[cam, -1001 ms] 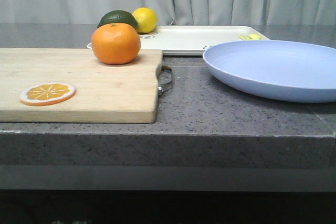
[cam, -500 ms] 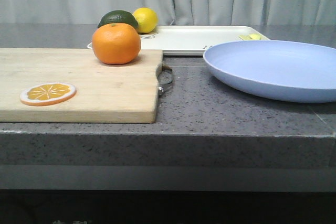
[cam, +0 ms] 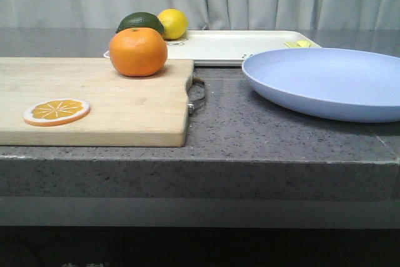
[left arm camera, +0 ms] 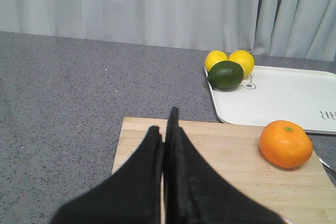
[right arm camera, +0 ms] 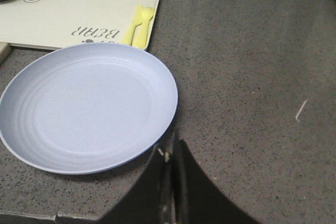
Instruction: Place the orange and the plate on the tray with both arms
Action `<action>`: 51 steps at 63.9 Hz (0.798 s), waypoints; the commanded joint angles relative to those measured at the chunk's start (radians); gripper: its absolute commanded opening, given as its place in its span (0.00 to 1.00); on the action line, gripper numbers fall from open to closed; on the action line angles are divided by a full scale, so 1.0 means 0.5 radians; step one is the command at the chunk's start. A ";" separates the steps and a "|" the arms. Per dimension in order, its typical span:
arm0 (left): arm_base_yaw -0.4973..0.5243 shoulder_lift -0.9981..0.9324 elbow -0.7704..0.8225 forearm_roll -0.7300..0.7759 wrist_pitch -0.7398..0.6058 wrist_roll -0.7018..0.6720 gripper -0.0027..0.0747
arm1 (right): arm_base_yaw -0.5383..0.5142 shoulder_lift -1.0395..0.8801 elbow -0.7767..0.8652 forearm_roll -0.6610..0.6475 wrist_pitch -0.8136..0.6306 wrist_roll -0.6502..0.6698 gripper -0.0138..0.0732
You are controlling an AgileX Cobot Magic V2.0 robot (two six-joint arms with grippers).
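The orange (cam: 138, 52) sits on the far right corner of a wooden cutting board (cam: 125, 104); it also shows in the left wrist view (left arm camera: 286, 144). The lavender-blue plate (cam: 325, 82) lies on the counter at the right, also in the right wrist view (right arm camera: 86, 106). The cream-white tray (cam: 244, 47) lies behind both, also in the wrist views (left arm camera: 278, 95) (right arm camera: 79, 11). My left gripper (left arm camera: 164, 124) is shut and empty above the board, apart from the orange. My right gripper (right arm camera: 170, 142) is shut and empty just off the plate's rim. Neither gripper shows in the front view.
A dark green avocado (cam: 140, 22) and a lemon (cam: 173, 23) sit at the tray's left end; the left wrist view shows two lemons (left arm camera: 231, 60). A yellow fork and knife (right arm camera: 139, 24) lie on the tray. An orange slice (cam: 57, 111) lies on the board. The counter's front edge is near.
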 commanded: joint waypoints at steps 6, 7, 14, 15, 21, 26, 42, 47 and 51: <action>0.005 0.079 -0.056 -0.021 -0.141 -0.003 0.01 | -0.013 0.052 -0.067 0.001 -0.111 -0.011 0.08; 0.005 0.080 -0.056 -0.021 -0.138 -0.003 0.01 | -0.013 0.052 -0.067 0.001 -0.111 -0.011 0.08; 0.005 0.116 -0.056 -0.021 -0.111 -0.003 0.08 | -0.013 0.052 -0.067 0.001 -0.096 -0.011 0.19; 0.005 0.120 -0.056 -0.021 -0.104 -0.003 0.11 | -0.013 0.052 -0.067 0.001 -0.091 -0.011 0.22; 0.005 0.141 -0.056 -0.017 -0.093 0.002 0.33 | -0.013 0.052 -0.067 0.001 -0.072 -0.011 0.51; 0.005 0.164 -0.056 -0.018 -0.093 0.002 0.58 | -0.013 0.052 -0.067 0.001 -0.072 -0.011 0.74; -0.245 0.324 -0.087 -0.095 -0.097 0.195 0.80 | -0.013 0.052 -0.067 0.001 -0.046 -0.011 0.91; -0.419 0.431 -0.118 -0.091 -0.102 0.222 0.80 | -0.013 0.052 -0.067 0.001 -0.039 -0.011 0.91; -0.550 0.570 -0.173 -0.059 -0.102 0.222 0.80 | -0.013 0.052 -0.067 0.001 -0.039 -0.011 0.91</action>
